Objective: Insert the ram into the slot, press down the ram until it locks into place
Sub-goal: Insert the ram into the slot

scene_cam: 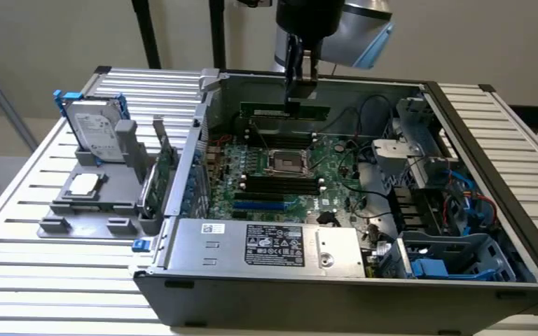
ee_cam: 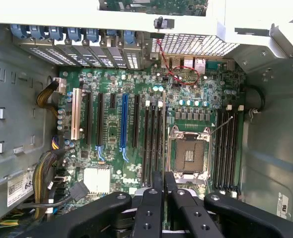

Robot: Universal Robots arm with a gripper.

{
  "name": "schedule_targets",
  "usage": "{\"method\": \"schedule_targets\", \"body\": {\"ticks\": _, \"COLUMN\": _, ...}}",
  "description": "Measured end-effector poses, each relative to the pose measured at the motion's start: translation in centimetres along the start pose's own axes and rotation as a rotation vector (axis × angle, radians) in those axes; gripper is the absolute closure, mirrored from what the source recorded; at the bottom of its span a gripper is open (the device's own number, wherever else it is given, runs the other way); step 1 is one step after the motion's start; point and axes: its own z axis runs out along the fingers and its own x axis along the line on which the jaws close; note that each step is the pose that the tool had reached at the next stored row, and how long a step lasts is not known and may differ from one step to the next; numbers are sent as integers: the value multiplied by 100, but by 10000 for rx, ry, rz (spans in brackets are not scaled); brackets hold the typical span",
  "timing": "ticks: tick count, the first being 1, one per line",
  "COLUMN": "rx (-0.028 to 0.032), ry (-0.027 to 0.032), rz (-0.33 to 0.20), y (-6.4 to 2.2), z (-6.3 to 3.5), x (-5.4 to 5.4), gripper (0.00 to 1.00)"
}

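The dark two-fingered gripper [scene_cam: 299,96] on the grey arm reaches down into an open grey metal computer case [scene_cam: 493,161], and its fingers are clenched on the upper edge of a thin, long green circuit-board ram stick [scene_cam: 285,110]. The ram stick hangs level in the air, its long side running parallel to the far wall of the case. In the exterior view it shows above and beyond the square silver CPU socket [scene_cam: 286,162], clear of the green motherboard [scene_cam: 330,157] below it.

No slot holds the ram stick. One bank of long narrow black memory slots [scene_cam: 277,185] lies just beside the socket on its near side, between the socket and a shorter blue slot [scene_cam: 260,205]. A boxy silver power supply [scene_cam: 269,245] with a black label sits nearer than the socket, against the front wall of the case.

In the wrist view the black fingers [ee_cam: 158,191] of the gripper [ee_cam: 164,181] stand pressed close together over the board. The CPU socket [ee_cam: 188,153] shows beyond them, with banks of black memory slots [ee_cam: 154,144] flanking it on two opposite sides. A long blue slot [ee_cam: 124,126] lies past one bank.

To the exterior view's left of the socket, outside the case, a grey plastic fixture [scene_cam: 82,206] on the white slatted table [scene_cam: 54,280] holds a silver hard drive [scene_cam: 99,133].
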Motion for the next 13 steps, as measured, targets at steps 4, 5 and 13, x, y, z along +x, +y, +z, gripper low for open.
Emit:
{"method": "schedule_targets", "body": {"ticks": 4, "rx": -1, "ry": 2, "rz": -1, "y": -1, "z": 36, "x": 1, "gripper": 87}}
{"method": "schedule_targets", "body": {"ticks": 5, "rx": 0, "ry": 2, "rz": -1, "y": -2, "z": 54, "x": 1, "gripper": 87}}
{"method": "schedule_targets", "body": {"ticks": 13, "rx": 0, "ry": 1, "rz": -2, "y": -18, "z": 199, "x": 4, "gripper": 87}}
